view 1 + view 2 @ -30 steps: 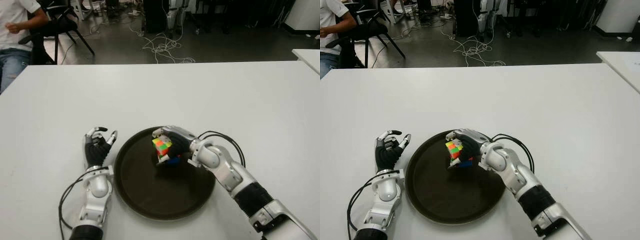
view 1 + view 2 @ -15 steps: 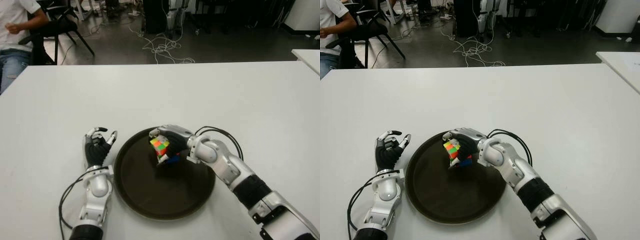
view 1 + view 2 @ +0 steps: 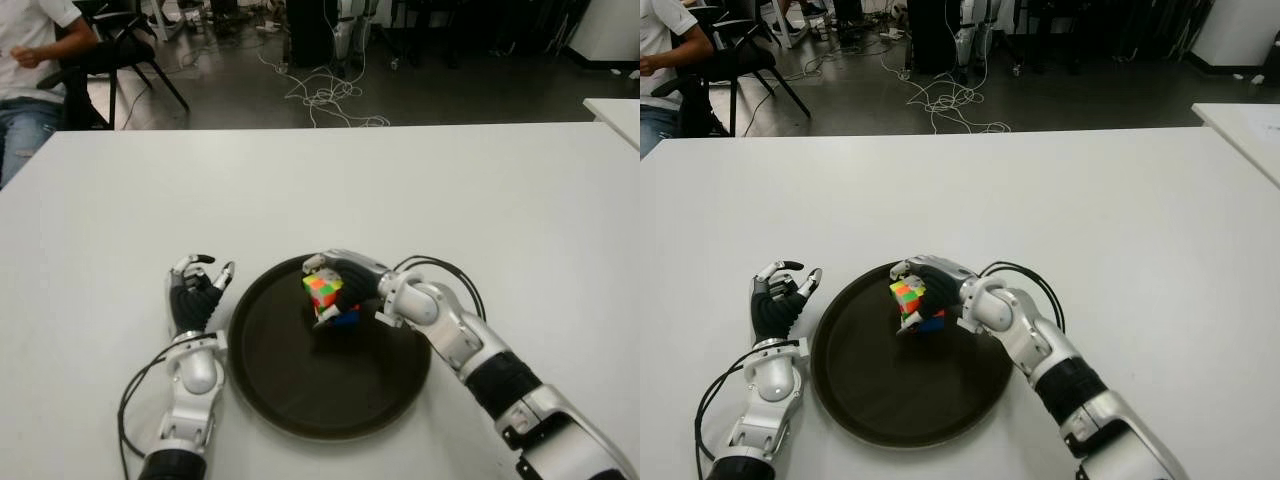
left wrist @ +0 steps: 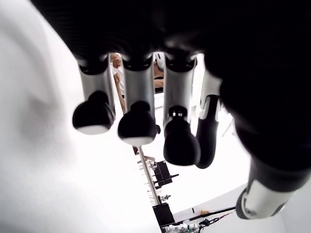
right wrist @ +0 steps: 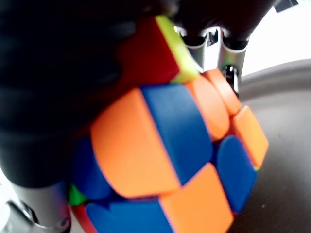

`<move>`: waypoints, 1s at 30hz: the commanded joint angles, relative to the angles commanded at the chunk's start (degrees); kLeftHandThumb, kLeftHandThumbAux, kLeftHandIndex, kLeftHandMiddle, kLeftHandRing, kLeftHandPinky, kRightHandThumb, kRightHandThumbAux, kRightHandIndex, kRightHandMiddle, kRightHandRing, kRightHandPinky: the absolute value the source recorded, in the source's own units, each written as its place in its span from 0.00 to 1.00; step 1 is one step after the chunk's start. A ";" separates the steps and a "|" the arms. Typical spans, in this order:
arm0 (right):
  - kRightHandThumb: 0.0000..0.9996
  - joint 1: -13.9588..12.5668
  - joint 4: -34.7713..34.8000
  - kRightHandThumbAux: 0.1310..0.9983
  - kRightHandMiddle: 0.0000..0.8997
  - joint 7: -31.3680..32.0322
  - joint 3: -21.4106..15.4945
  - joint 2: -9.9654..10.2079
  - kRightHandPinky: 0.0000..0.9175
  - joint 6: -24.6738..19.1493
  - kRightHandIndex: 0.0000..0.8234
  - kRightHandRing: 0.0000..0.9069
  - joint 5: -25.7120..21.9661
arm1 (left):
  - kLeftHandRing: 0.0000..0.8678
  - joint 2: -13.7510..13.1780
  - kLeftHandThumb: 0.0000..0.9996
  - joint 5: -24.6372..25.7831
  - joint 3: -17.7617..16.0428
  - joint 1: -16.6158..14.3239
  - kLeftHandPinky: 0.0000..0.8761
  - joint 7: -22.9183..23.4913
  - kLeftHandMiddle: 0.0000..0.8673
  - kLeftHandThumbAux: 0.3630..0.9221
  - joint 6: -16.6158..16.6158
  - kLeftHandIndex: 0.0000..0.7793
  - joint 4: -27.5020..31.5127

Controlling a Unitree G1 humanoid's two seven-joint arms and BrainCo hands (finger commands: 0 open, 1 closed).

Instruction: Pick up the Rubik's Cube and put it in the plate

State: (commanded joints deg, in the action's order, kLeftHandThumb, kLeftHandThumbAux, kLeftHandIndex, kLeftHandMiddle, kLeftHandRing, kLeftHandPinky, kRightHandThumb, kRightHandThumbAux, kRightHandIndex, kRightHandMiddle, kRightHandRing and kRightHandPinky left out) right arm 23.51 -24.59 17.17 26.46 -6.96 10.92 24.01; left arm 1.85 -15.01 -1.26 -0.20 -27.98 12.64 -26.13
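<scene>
A white worktop (image 3: 400, 180) fills most of the eye views; beyond its far edge lies a dark floor with a tangle of cables (image 3: 325, 95), and a seated person (image 3: 30, 60) shows past the far left corner beside a black chair (image 3: 120, 50).

In the eye views, a round dark plate (image 3: 300, 390) sits toward the worktop's near edge, roughly midway between its left and right edges. The right hand (image 3: 345, 285) reaches in from the near right corner, over the far part of the plate, its fingers (image 3: 325, 262) wrapped around the Rubik's Cube (image 3: 326, 298). The cube is tilted, showing green, orange and yellow squares on its upper face and blue lower down; it is over the plate, though whether it touches the plate's floor cannot be told from here. A black cable (image 3: 450, 275) loops off the right wrist. The left hand (image 3: 195, 295) shows just beside the plate's left rim, fingers loosely curved and holding nothing.

The left wrist view shows that hand's fingers (image 4: 138, 121) relaxed and a little apart, nothing between them, with the white worktop behind.

The right wrist view is filled by the cube (image 5: 175, 160), its orange, blue and red squares pressed against the dark palm, with fingers (image 5: 228, 53) closing over its far side. The brown floor of the plate (image 5: 282, 145) lies close under it.
</scene>
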 joint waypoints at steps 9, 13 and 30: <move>0.00 -1.81 1.89 0.82 0.53 -2.71 -1.37 1.36 0.50 -3.44 0.45 0.55 0.07 | 0.96 -0.08 0.72 -0.36 0.22 0.14 0.96 -0.19 0.94 0.60 0.42 0.57 0.09; 0.00 -2.14 3.97 0.69 0.31 -0.45 -1.28 1.11 0.30 -6.73 0.28 0.32 -0.27 | 0.97 -0.04 0.72 0.15 0.13 0.18 0.96 0.07 0.94 0.60 1.38 0.57 -0.09; 0.00 -1.47 4.45 0.53 0.04 5.30 -1.56 -0.68 0.01 -1.47 0.01 0.03 -4.89 | 0.97 0.56 0.72 0.07 -0.24 -0.04 0.97 -0.97 0.95 0.60 0.53 0.57 -0.08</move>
State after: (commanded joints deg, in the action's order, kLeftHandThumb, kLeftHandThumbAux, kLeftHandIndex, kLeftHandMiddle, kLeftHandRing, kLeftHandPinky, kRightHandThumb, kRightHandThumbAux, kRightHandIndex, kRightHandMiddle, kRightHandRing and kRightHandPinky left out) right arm 22.04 -20.14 22.47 24.90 -7.64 9.44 19.11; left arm 2.41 -14.95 -1.50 -0.25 -28.95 13.17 -26.21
